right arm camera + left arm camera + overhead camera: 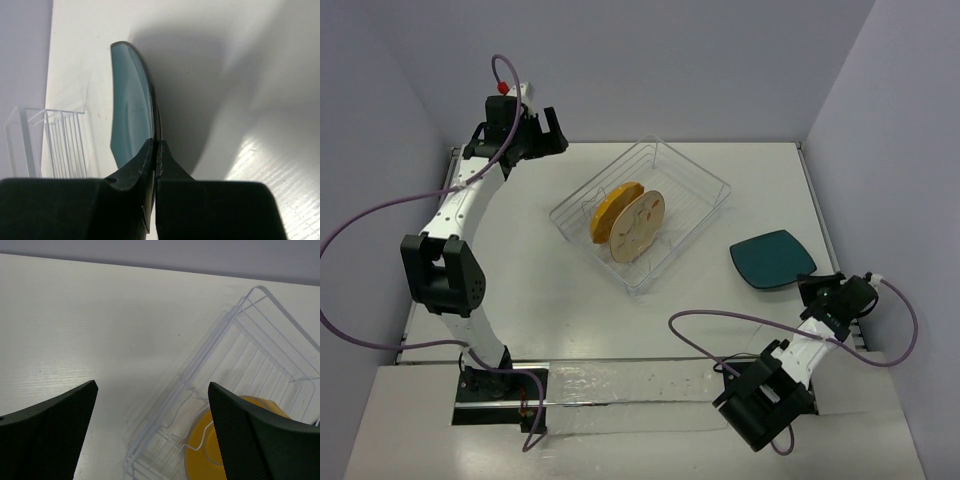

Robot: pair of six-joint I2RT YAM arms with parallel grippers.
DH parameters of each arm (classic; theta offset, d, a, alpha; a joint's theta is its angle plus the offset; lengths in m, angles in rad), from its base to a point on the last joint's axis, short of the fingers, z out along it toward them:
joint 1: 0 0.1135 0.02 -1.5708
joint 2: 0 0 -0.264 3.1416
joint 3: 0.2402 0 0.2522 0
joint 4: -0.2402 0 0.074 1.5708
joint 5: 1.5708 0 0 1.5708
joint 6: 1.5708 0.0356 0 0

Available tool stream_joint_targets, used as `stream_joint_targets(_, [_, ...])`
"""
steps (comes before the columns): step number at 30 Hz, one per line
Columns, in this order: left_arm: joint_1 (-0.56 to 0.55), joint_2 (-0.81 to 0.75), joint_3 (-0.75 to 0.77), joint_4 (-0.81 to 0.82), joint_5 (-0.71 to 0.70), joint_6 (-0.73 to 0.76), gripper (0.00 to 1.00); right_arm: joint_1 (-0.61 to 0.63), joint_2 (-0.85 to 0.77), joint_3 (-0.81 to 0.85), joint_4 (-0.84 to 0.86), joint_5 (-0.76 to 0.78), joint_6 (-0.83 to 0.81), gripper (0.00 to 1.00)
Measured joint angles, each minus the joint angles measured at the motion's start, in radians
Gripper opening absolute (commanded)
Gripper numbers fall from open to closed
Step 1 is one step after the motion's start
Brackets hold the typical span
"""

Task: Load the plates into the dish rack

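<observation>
Currently the step in hand is judged to be lifting the last plate, with two of three already loaded.

1. Rack: sits at the centre of the table in the overhead view. The orange plate and the beige plate stand on edge inside it, the beige one on the orange one's 4 o'clock side.
2. Teal plate: outside the rack, at about 4 o'clock from it and well apart. Its gripped edge has left the table.
3. Right gripper: at the teal plate's 4 o'clock rim. In the wrist view its fingers are pressed tight on that thin rim, with little of the plate between them.
4. Left gripper: high at 10 o'clock from the rack, its fingers spread wide and holding nothing.

Recommendations: the grip is shallow and on one edge, so the plate may swing or slip. Raise it slowly, turn it on edge before reaching the rack, and approach from 4 o'clock. Lower it between free prongs on the beige plate's 4 o'clock side without knocking that plate. Release only once the rim is seated. The left arm stands clear and need not move.
</observation>
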State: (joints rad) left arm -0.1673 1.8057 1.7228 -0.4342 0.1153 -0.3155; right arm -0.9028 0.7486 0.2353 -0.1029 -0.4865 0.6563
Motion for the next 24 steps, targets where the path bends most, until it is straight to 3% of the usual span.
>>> stream_joint_targets(7, [0.0,-0.016,-0.017,-0.001,-0.003,0.007,0.99,0.002,-0.002,0.055,-0.026,-0.022,-0.063,0.0])
stream_joint_targets(14, [0.0,-0.057,-0.051,0.009,0.008,0.013,0.99,0.008,0.012,0.149,-0.16,-0.015,-0.133,0.0])
stream_joint_targets(24, [-0.033,-0.126,-0.146,0.056,0.117,0.093,0.99,0.049,0.013,0.159,-0.225,-0.034,-0.124,0.0])
